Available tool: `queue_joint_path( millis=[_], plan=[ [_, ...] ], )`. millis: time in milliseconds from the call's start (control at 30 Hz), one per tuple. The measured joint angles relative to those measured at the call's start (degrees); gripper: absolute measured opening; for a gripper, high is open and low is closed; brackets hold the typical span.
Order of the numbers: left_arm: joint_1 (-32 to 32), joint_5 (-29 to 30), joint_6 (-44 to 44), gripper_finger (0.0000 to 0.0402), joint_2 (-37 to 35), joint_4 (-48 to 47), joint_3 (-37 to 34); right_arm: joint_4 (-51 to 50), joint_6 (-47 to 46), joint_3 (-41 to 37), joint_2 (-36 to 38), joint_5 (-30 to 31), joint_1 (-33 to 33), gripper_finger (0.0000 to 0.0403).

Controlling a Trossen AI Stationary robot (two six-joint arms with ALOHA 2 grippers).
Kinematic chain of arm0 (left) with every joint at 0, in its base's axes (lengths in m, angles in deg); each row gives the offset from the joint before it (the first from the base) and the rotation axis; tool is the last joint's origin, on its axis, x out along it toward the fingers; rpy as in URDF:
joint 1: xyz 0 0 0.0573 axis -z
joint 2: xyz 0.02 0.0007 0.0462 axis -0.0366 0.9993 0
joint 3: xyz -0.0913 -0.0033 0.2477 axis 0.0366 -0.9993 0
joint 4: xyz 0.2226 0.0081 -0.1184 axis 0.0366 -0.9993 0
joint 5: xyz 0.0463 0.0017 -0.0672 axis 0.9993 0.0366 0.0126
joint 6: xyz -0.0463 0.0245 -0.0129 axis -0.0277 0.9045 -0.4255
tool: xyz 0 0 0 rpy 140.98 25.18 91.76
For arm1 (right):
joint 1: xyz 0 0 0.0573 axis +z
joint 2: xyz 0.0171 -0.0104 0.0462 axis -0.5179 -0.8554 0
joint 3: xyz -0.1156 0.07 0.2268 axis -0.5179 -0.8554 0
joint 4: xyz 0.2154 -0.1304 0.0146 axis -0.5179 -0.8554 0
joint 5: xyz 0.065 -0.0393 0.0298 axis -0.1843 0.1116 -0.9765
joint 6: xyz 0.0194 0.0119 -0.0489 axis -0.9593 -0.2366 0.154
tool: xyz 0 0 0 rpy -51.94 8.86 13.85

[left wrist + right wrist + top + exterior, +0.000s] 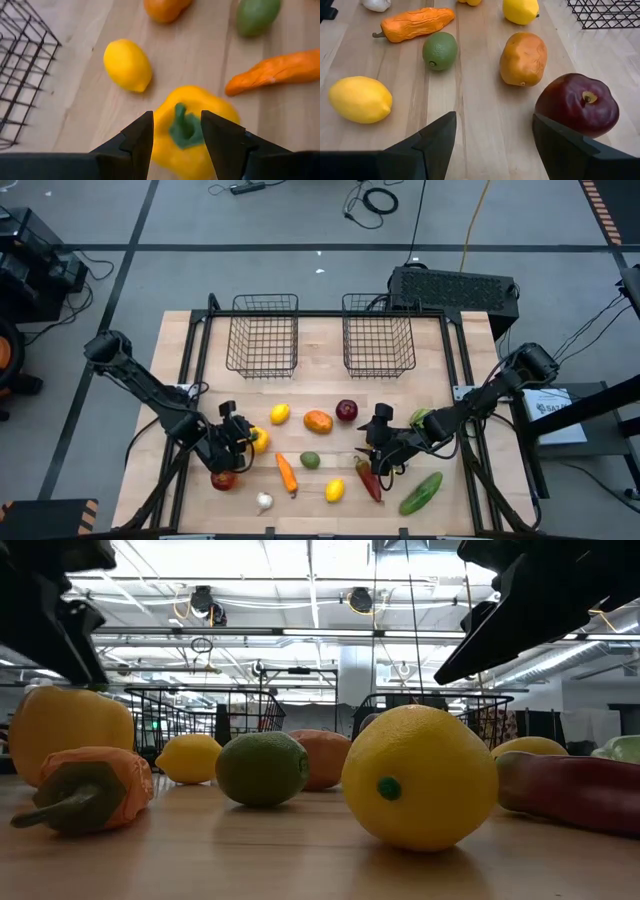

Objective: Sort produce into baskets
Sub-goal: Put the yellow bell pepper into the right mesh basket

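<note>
Starting on the left, the left gripper (243, 438) is hanging right over the glossy yellow bell pepper with the green stem (192, 127), fingers spread fairly wide with the stem sitting between them, nothing gripped yet as far as I can see. I'd say the trick here is dropping straight down so both fingers are landing on the pepper's shoulders instead of pinching only the stem, since that smooth skin is probably going to squirt sideways toward the small yellow lemon (127, 65) just beside it. Further right, the right gripper (383, 442) is hovering partly open and empty over bare wood near the dark red apple (577, 104). Both rectangular dark wire-mesh baskets (265, 332) are sitting empty at the far edge, well apart from the scattered produce.
</note>
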Motion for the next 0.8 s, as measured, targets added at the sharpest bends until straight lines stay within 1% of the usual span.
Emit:
queue_joint_path(
  millis=[100, 267, 400, 600, 800],
  plan=[
    [-0.01, 0.03, 0.44, 0.0173, -0.02, 3.0, -0.93, -0.02, -0.1, 0.0, 0.0, 0.0, 0.02, 0.0251],
    [-0.99, -0.26, 0.49, 0.0162, -0.02, 3.13, -2.62, 0.0, -0.1, 0.0, 0.0, 0.0, 0.0, 0.0251],
    [-1.57, -0.48, 0.83, 0.0135, -0.04, 3.79, -3.02, 0.0, 0.05, 0.0, 0.0, 0.02, -0.26, 0.0251],
    [-1.52, -1.28, 4.96, 0.0091, -0.02, 7.39, -3.1, 0.02, -0.12, 0.0, 0.0, 0.02, -0.28, 0.0251],
    [-1.52, -1.22, 5.14, 0.0043, -0.02, 7.18, -3.1, 0.03, -0.13, 0.0, -0.02, 0.02, -0.28, 0.0251]
  ],
)
